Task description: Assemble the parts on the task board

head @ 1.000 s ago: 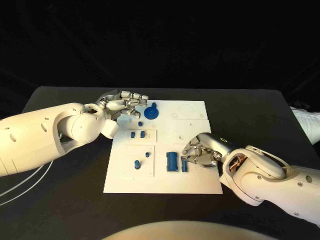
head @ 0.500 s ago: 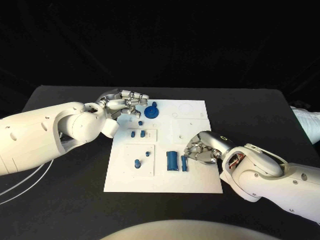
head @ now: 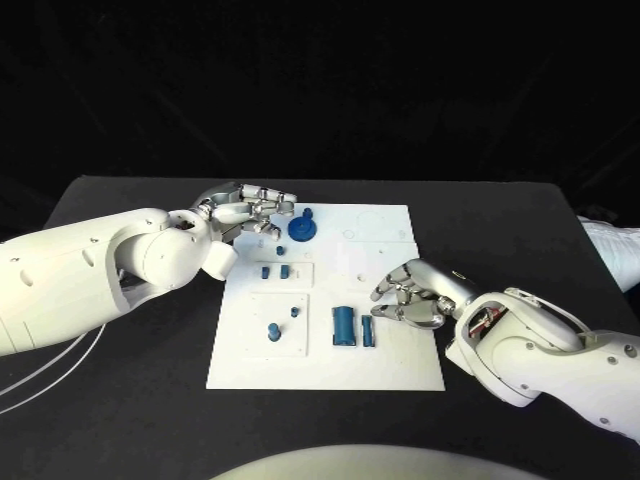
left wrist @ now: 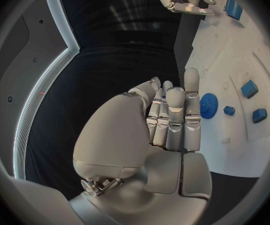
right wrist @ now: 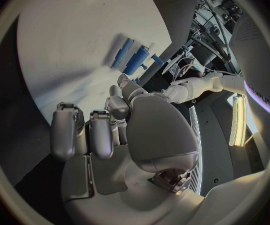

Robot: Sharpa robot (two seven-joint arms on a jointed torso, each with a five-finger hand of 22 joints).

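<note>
Blue bars (head: 352, 326) near task board (head: 392, 365) right edge, just released; right hand (head: 411, 297) withdrawn, fingers curled, empty; next part pending.

Black table (head: 522, 215) w/ dark backdrop behind. White cables (head: 17, 385) on table near-left. White cloth-like obj (head: 630, 245) at right edge, can't ID.

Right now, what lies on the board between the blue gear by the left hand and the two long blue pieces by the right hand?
In the head view, between the blue gear and the long blue pieces lies only bare white board.
</note>
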